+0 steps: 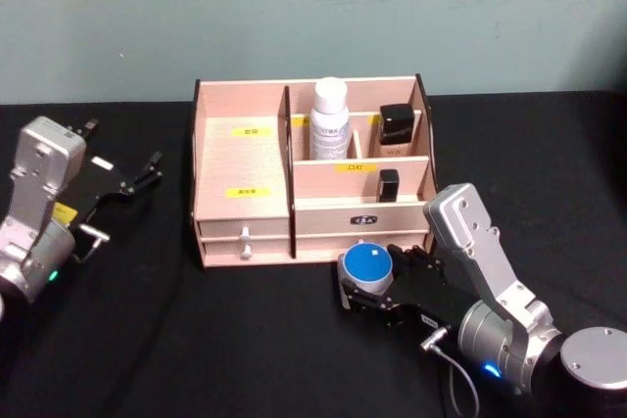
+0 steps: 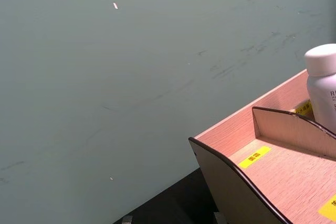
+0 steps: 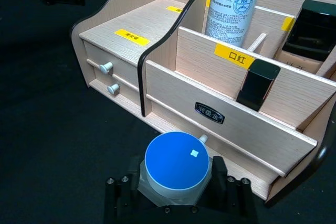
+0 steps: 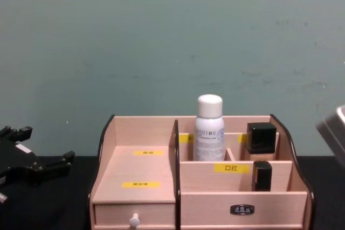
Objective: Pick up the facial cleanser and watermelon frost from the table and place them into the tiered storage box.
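My left gripper point(image 1: 137, 175) hangs open over the bench point(image 1: 196, 340), left of the storage box point(image 1: 240, 159). A white bottle point(image 1: 330, 119) stands in a rear compartment. My right gripper point(image 1: 366, 291) clasps a blue-lidded jar point(image 1: 366, 264) just before the box's front.

There is one tiered storage box point(image 1: 243, 159). It carries five yellow labels point(image 4: 143, 185) and three drawer knobs point(image 3: 106, 67). I count one white bottle point(image 1: 330, 119), two black-capped containers, one larger point(image 1: 397, 122) and one smaller point(image 1: 389, 183), and one blue-lidded jar point(image 1: 367, 263). There are two grippers, the left gripper point(image 1: 147, 171) and the right gripper point(image 1: 370, 286).
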`<state>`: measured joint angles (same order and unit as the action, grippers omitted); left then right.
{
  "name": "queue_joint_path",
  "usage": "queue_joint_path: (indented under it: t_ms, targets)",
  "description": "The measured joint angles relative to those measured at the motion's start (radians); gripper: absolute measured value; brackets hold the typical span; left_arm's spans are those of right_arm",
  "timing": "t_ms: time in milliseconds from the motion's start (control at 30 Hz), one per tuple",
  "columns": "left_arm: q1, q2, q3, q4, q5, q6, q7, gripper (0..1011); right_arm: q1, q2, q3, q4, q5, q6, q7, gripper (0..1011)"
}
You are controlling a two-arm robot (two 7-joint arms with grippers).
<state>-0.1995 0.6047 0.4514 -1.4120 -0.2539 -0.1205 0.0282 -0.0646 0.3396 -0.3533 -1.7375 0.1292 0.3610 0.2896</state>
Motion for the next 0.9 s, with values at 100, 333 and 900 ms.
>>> queue_joint_path:
  t_ms: [100, 333, 900]
  targets:
    - [0.000, 0.000, 0.000, 0.000, 0.000, 0.000, 0.000, 1001, 0.000, 0.000, 0.000, 0.000, 0.001, 0.000, 0.000, 798]
    - [0.000, 0.000, 0.000, 0.000, 0.000, 0.000, 0.000, 1001, -0.001, 0.000, 0.000, -0.001, 0.002, 0.000, 0.000, 712]
    - [0.000, 0.000, 0.000, 0.000, 0.000, 0.000, 0.000, 1001, -0.003, 0.001, 0.005, -0.002, 0.011, -0.007, 0.010, 712]
